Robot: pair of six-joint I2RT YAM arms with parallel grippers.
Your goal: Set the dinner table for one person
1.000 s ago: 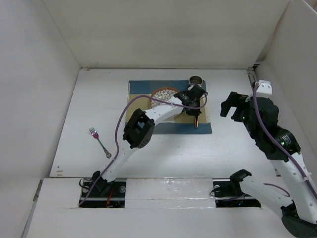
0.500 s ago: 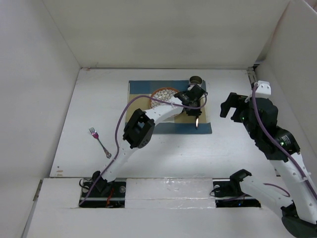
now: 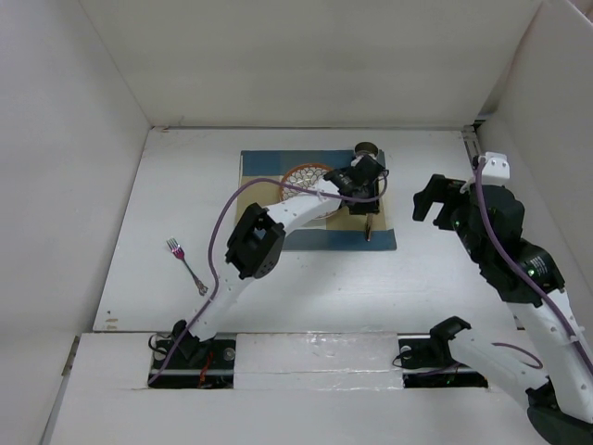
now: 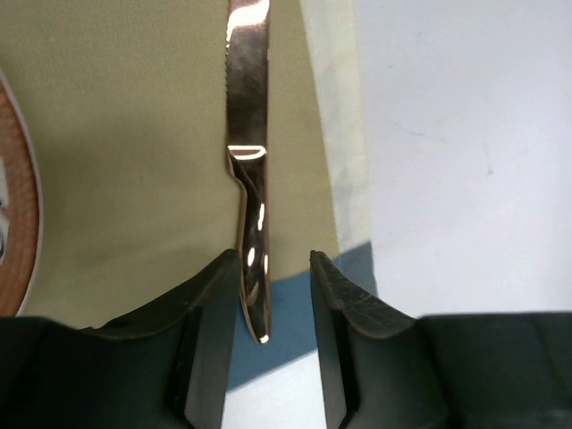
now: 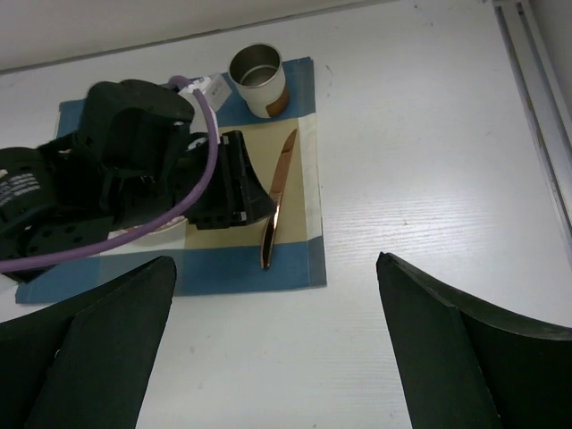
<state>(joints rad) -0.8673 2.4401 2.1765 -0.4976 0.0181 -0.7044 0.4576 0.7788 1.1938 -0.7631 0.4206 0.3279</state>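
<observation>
Top external: dinner table [image 3: 306, 278], white walls [image 3: 306, 65]; left pincer [image 4: 273, 259] ajar astride knife [image 4: 248, 134]; right pincer [image 5: 274, 268] wide, empty.

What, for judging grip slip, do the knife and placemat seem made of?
Knife: polished metal, copper-toned, perhaps plated; mirror-bright highlights run along it. Placemat: probably woven cloth, matte beige and blue; no glare anywhere on it.

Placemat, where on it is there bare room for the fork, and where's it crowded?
Bare: the placemat strip left of the plate, out to the mat's edge. Crowded: the right strip, with the cup, the knife and the left gripper open astride the handle.
</observation>
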